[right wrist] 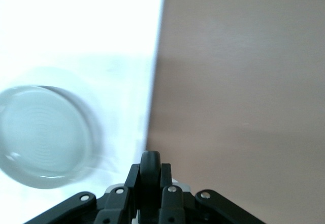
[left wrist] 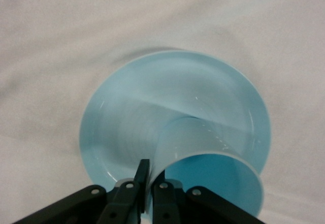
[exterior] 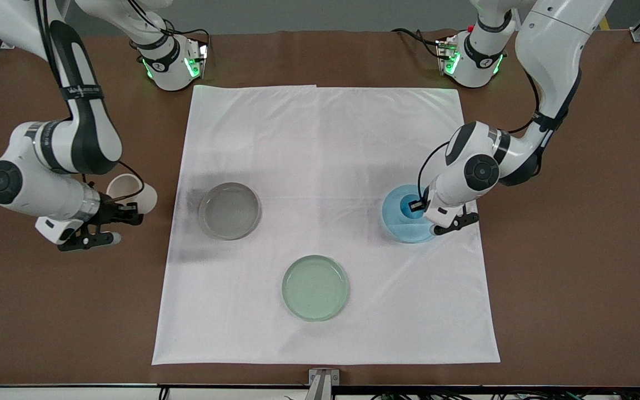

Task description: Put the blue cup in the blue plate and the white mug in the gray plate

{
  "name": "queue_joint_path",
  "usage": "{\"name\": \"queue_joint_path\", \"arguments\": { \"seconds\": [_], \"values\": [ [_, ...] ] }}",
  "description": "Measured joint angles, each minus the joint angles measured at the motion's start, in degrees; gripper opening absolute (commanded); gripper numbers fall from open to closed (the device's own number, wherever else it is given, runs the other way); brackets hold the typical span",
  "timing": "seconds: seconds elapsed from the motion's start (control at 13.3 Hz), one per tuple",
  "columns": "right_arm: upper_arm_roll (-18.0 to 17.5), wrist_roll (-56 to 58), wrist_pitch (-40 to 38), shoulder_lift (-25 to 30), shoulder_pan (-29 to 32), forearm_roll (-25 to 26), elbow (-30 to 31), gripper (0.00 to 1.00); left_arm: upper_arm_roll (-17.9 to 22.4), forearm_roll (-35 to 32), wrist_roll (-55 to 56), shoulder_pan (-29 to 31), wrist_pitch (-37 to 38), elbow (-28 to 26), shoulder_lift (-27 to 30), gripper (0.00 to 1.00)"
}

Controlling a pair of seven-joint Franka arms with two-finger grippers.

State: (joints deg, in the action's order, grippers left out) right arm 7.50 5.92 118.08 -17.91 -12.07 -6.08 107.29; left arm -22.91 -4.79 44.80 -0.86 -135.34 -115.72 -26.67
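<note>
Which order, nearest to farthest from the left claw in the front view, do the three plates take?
1. Blue plate, directly under the left claw, which holds the blue cup.
2. Green plate, nearest the front camera.
3. Gray plate, toward the right arm's end.

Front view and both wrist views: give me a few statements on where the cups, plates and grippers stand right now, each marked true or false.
1. The left gripper is shut on the blue cup's rim, over the blue plate. True.
2. The white mug sits in the gray plate. False: the right gripper holds it by the handle over bare table, off the white cloth.
3. The green plate holds nothing. True.
4. The gray plate is nearer the front camera than the green plate. False: it is farther.
</note>
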Motion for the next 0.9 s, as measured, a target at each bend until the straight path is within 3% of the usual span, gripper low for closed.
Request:
{"name": "queue_joint_path", "arguments": {
  "seconds": [0.3, 0.68, 0.9],
  "values": [
    [-0.1, -12.7, 2.3, -1.1, -10.2, 0.0, 0.7, 0.04, 0.1, -0.8, 1.5, 0.4, 2.0, 3.2, 0.1, 1.0],
    [-0.1, -14.2, 8.9, -6.0, -13.6, 0.0, 0.5, 0.04, 0.3, -1.1, -2.6, 4.8, 24.4, 20.6, 5.9, 1.0],
    [-0.1, -15.1, 10.2, -8.3, -14.1, 0.0, -0.7, 0.04, 1.0, -1.2, -5.3, 7.8, 32.6, 28.3, 9.1, 1.0]
  ]
}}
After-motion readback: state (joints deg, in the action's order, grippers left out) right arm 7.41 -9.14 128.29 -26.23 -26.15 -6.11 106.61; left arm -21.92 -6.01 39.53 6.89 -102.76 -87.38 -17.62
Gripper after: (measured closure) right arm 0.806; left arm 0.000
